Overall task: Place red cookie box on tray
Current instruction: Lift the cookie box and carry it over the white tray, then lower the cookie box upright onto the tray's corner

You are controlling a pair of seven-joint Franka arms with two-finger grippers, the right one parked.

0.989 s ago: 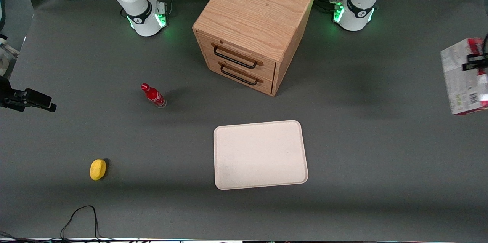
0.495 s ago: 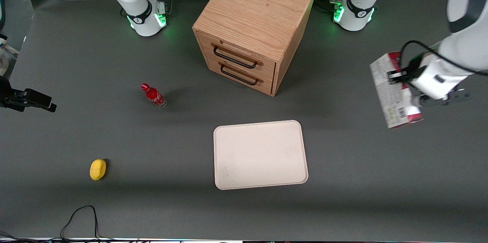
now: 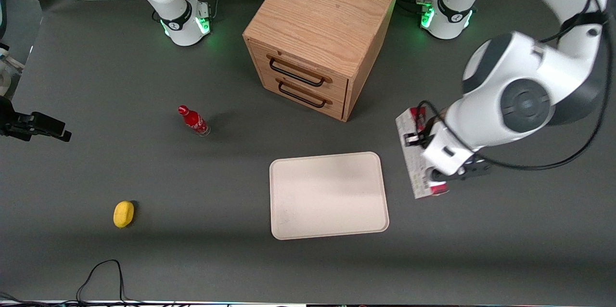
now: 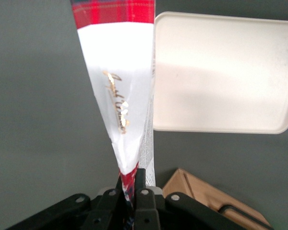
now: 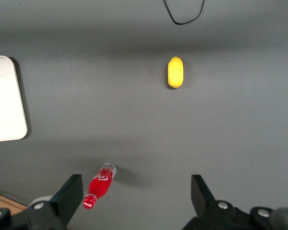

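Observation:
The red cookie box (image 3: 415, 168), a flat carton with red edges and a pale printed face, hangs edge-on above the table just beside the tray (image 3: 328, 195), on the working arm's side of it. My left gripper (image 3: 417, 139) is shut on the box's narrow red end. In the left wrist view the box (image 4: 120, 96) runs away from the gripper (image 4: 131, 184) with its fingers pinched on the red edge, and the cream-white tray (image 4: 221, 72) lies beside it with nothing on it.
A wooden two-drawer cabinet (image 3: 320, 37) stands farther from the front camera than the tray. A small red bottle (image 3: 193, 121) and a yellow object (image 3: 123, 213) lie toward the parked arm's end. A black cable (image 3: 101, 273) loops near the front edge.
The left arm has carried the box from the working arm's end of the table toward the tray, nearer to the front camera. The grip is unchanged.

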